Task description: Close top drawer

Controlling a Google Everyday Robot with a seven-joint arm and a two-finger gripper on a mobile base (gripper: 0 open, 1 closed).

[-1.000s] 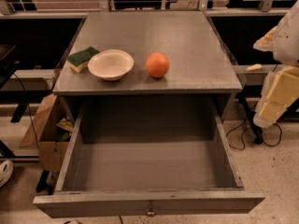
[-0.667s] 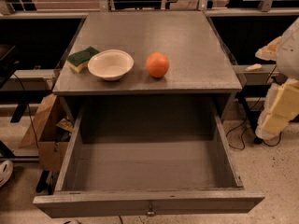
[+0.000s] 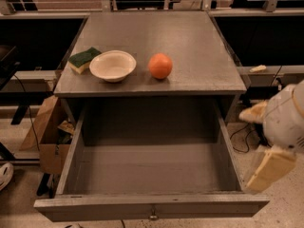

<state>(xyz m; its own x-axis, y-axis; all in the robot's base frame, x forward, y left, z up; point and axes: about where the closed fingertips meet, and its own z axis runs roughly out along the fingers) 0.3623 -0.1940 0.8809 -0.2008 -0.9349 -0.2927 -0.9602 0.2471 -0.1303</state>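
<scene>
The top drawer (image 3: pixel 152 206) of the grey cabinet stands pulled far out and is empty inside. Its flat front faces me at the bottom of the view, with a small round metal knob (image 3: pixel 153 217) at centre. My gripper (image 3: pixel 260 146) hangs at the right, just outside the drawer's right wall near its front corner. Its cream fingers (image 3: pixel 269 169) are spread apart and hold nothing. It does not touch the drawer front. The lower drawers are hidden under the open one.
On the cabinet top (image 3: pixel 199 56) lie a green-and-yellow sponge (image 3: pixel 83 60), a white bowl (image 3: pixel 112 65) and an orange (image 3: pixel 160 65). A cardboard box (image 3: pixel 45 137) stands on the floor at the left. Cables (image 3: pixel 244 141) lie on the floor at the right.
My gripper has moved down and a little left, from beside the cabinet top towards the drawer's right front corner. The drawer has not moved.
</scene>
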